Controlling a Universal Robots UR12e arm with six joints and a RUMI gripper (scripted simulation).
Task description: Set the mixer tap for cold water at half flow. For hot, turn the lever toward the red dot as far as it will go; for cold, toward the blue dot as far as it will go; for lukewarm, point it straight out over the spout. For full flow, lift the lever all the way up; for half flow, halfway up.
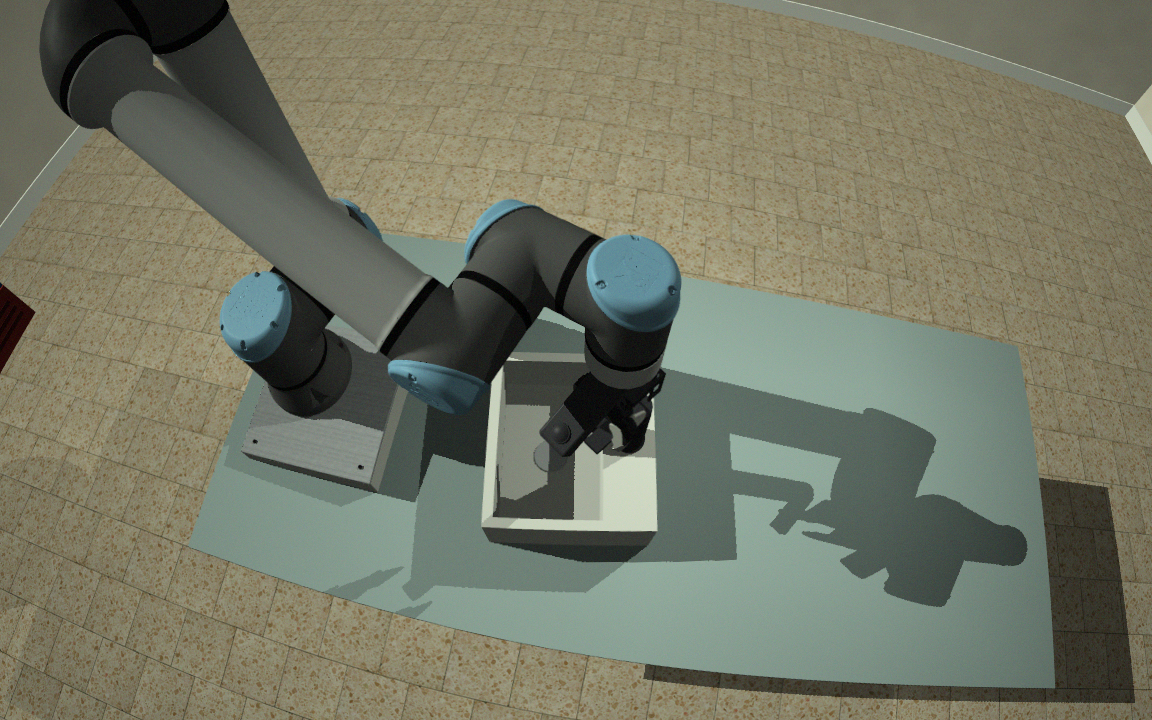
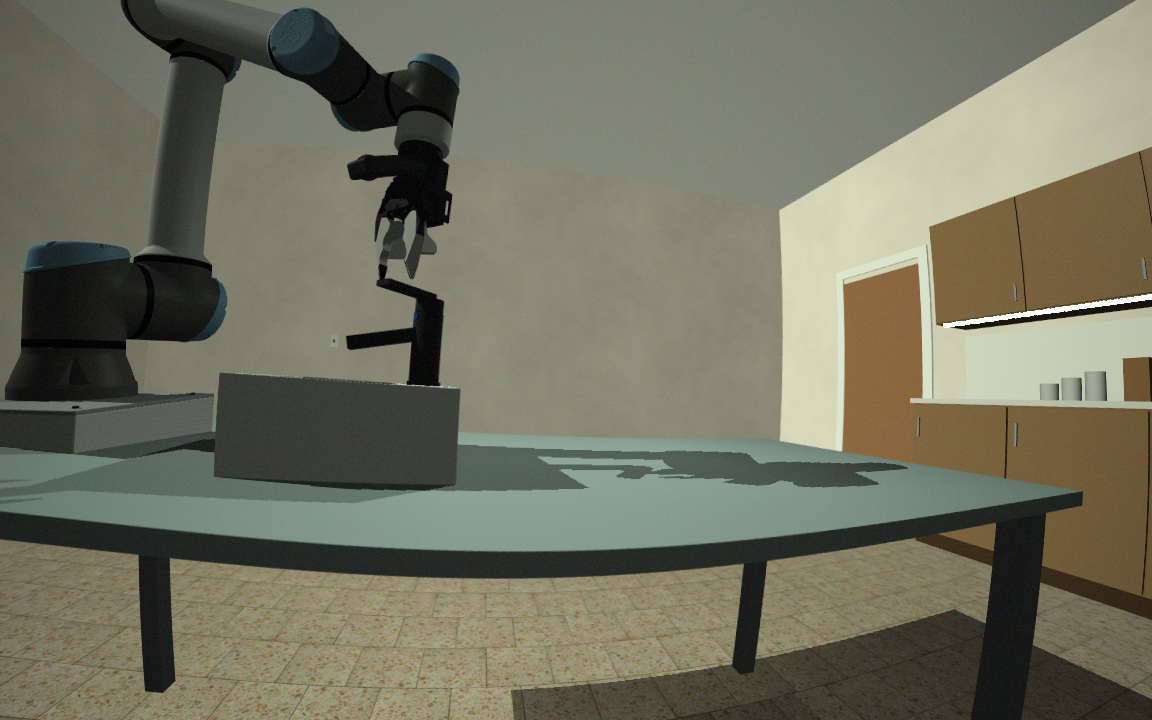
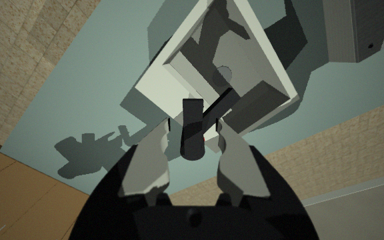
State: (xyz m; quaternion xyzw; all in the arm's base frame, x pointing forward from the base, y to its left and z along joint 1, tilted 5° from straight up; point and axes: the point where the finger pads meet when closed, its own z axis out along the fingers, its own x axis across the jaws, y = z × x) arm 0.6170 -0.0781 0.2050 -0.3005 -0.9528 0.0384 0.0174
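The arm reaches over from its base [image 2: 159, 420] at the table's [image 2: 741, 519] far end and points its gripper [image 2: 405, 257] straight down at the black tap [image 2: 424, 335]. The tap stands on the back rim of a white sink [image 2: 338, 429], its spout [image 2: 379, 338] stretching out over the basin. The gripper hangs just above the lever [image 3: 192, 120], fingers partly apart with one on each side of it and a gap showing on both sides, so it grips nothing. In the exterior view one fingertip looks close to the lever's end; I cannot tell whether it touches. A blue dot [image 2: 417, 315] shows on the tap body, a speck of red [image 3: 204, 139] on the other side.
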